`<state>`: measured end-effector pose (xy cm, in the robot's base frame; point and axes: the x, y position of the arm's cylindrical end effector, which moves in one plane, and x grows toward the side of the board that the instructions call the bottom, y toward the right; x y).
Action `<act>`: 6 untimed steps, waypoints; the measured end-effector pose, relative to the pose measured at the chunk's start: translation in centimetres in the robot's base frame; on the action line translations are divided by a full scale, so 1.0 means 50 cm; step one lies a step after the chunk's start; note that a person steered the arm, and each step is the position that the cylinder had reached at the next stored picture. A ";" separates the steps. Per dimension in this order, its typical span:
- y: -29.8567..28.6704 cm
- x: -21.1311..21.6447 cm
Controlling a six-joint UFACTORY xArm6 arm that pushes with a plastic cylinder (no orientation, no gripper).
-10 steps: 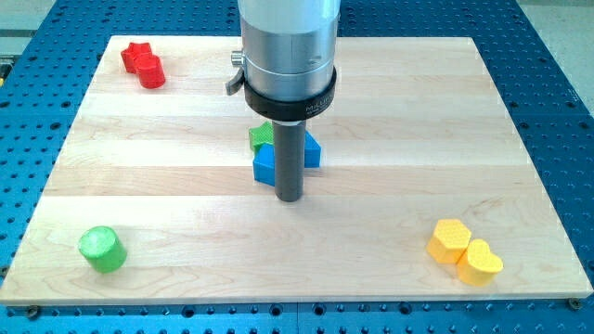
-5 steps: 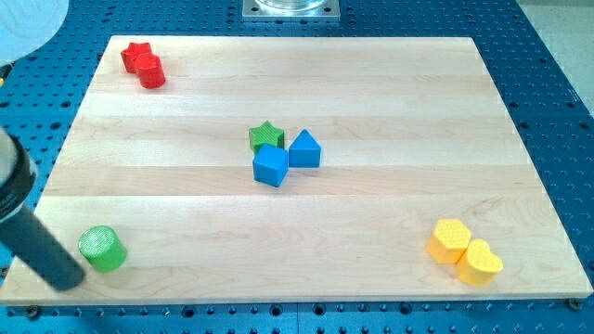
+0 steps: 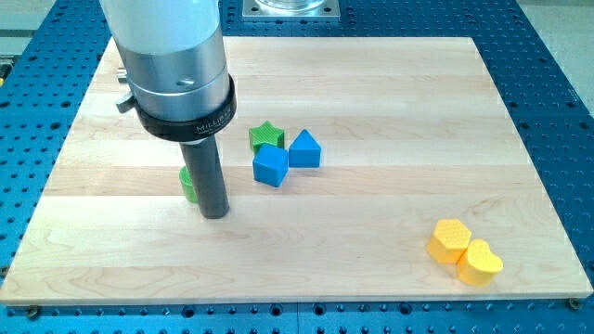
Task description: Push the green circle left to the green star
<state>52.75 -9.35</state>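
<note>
Hiding most of the green circle (image 3: 187, 183), my tip (image 3: 215, 215) stands lower-right of it; green star (image 3: 266, 136) lies upper-right; no claw shows.

Arm (image 3: 176, 56): brushed silver cylinder, black collar with small white lettering, side screw lug; dark grey straight rod, my tip (image 3: 215, 215)

We see a green star (image 3: 266, 135), two blue blocks (image 3: 270, 166), two yellow blocks (image 3: 452, 239), a green circle (image 3: 188, 184), pale striped wood board (image 3: 390, 111).
</note>
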 end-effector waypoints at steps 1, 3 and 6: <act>-0.070 0.011; -0.046 -0.071; 0.004 -0.093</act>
